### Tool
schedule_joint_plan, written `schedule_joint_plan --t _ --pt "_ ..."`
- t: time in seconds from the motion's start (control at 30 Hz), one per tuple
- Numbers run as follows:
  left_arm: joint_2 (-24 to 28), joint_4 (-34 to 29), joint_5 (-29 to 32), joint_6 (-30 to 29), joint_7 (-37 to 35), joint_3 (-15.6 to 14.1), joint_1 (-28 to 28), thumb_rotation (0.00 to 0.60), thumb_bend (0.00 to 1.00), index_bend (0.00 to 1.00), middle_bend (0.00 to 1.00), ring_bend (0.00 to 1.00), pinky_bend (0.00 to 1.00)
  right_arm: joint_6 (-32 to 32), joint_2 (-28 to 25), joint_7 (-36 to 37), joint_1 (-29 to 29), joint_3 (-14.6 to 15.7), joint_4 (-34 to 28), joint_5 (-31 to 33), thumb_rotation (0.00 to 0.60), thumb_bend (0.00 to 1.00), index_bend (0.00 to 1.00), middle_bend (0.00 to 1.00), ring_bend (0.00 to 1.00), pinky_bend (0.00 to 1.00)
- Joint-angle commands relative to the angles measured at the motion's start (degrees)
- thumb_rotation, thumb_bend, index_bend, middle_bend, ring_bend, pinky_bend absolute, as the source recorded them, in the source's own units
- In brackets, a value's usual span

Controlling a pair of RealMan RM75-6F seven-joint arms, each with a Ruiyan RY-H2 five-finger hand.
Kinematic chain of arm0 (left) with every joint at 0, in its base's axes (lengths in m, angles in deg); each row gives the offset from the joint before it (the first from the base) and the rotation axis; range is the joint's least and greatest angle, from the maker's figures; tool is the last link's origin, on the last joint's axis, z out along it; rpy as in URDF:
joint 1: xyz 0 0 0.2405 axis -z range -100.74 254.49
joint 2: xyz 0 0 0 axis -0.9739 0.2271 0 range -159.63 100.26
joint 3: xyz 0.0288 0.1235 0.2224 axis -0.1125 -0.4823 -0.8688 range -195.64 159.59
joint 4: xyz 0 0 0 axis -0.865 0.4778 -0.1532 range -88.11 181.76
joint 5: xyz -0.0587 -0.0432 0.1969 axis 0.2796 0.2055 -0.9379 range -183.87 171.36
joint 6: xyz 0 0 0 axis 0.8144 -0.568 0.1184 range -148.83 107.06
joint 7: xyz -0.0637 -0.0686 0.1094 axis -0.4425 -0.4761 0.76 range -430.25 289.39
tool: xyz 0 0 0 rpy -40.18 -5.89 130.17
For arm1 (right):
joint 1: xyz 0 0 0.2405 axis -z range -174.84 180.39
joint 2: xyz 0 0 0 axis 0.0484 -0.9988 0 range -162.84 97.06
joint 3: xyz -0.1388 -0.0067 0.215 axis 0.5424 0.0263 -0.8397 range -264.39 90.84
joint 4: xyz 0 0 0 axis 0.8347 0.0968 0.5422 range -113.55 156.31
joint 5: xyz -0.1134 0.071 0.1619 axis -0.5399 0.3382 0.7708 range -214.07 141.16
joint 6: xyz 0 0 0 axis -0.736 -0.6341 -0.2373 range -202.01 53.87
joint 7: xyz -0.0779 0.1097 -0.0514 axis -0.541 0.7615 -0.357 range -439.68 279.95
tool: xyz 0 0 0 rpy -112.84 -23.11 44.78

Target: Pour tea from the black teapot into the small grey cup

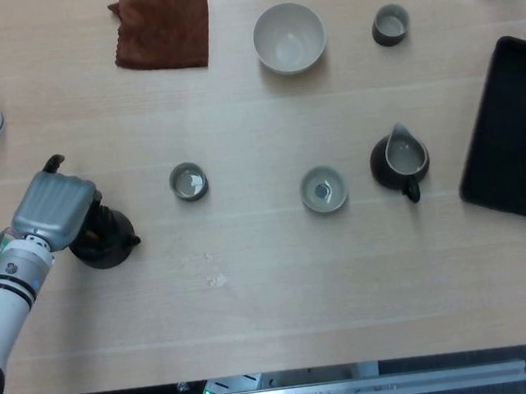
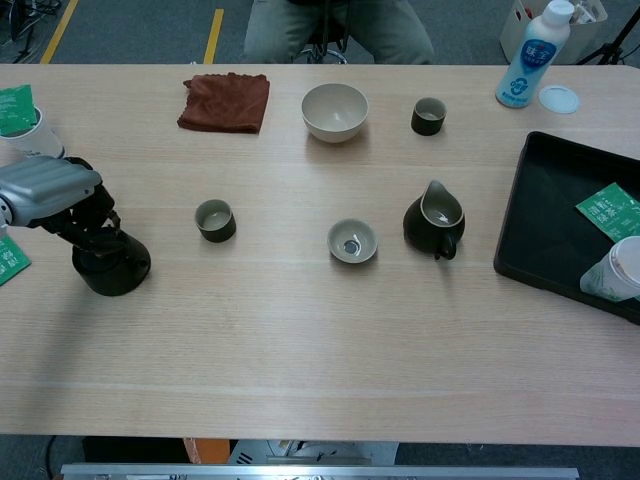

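The black teapot (image 1: 109, 243) (image 2: 112, 268) stands on the table at the far left. My left hand (image 1: 53, 208) (image 2: 48, 189) reaches over it from the left and grips its top with curled fingers, hiding the lid. The small grey cup (image 1: 188, 182) (image 2: 215, 220) stands upright a short way to the right of the teapot, apart from it, with a pale inside. My right hand shows in neither view.
A shallow pale cup (image 1: 323, 190) and a dark pitcher (image 1: 400, 160) stand mid-table to the right. At the back lie a brown cloth (image 1: 162, 25), a white bowl (image 1: 289, 37) and a dark cup (image 1: 390, 25). A black tray (image 2: 560, 225) fills the right edge.
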Motion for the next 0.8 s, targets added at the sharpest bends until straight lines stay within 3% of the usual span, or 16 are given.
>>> schedule_joint_plan --t 0.03,0.43,0.8 --pt "0.0 0.0 0.2 0.1 -0.1 0.0 0.1 0.301 0.21 0.67 0.72 0.54 0.1 0.0 0.0 0.0 0.0 0.0 0.0 0.0 0.6 0.0 0.43 0.36 0.21 0.23" --pt "0.1 -0.3 0.0 -0.1 -0.4 -0.2 0.2 0.299 0.21 0.66 0.74 0.56 0.1 0.1 0.1 0.0 0.0 -0.1 0.1 0.1 0.6 0.0 0.43 0.36 0.21 0.23" --pt "0.3 -2.2 -0.1 -0.6 0.8 -0.6 0.5 0.292 0.21 0.64 0.69 0.52 0.1 0.0 0.1 0.2 0.1 0.0 0.2 0.1 0.6 0.0 0.43 0.36 0.21 0.23"
